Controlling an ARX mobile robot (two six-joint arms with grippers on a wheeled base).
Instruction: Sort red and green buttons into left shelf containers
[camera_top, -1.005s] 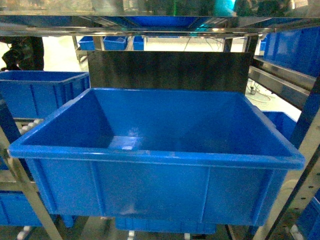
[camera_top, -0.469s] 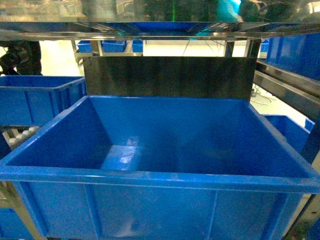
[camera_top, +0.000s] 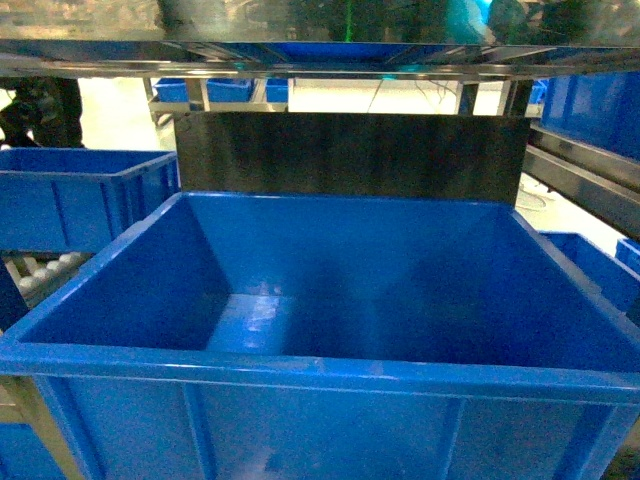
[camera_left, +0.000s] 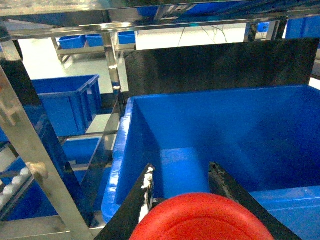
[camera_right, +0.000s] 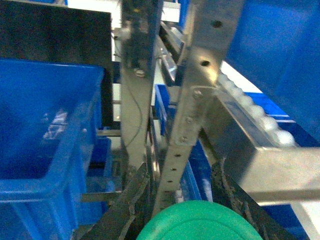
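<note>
The robot has rolled closer to the blue bin (camera_top: 320, 365), whose rim now fills the head view, each gripper clamped on 1 button, red (camera_left: 200, 217) left, green (camera_right: 200, 222) right, ready to drop.

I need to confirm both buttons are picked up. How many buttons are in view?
2. The red button sits between the left gripper fingers; the green button between the right gripper fingers. None visible elsewhere.

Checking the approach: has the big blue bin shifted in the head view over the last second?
Yes. The bin fills more of the head view and its front rim sits lower against the steel shelf edge; likely the camera closing in.
</note>
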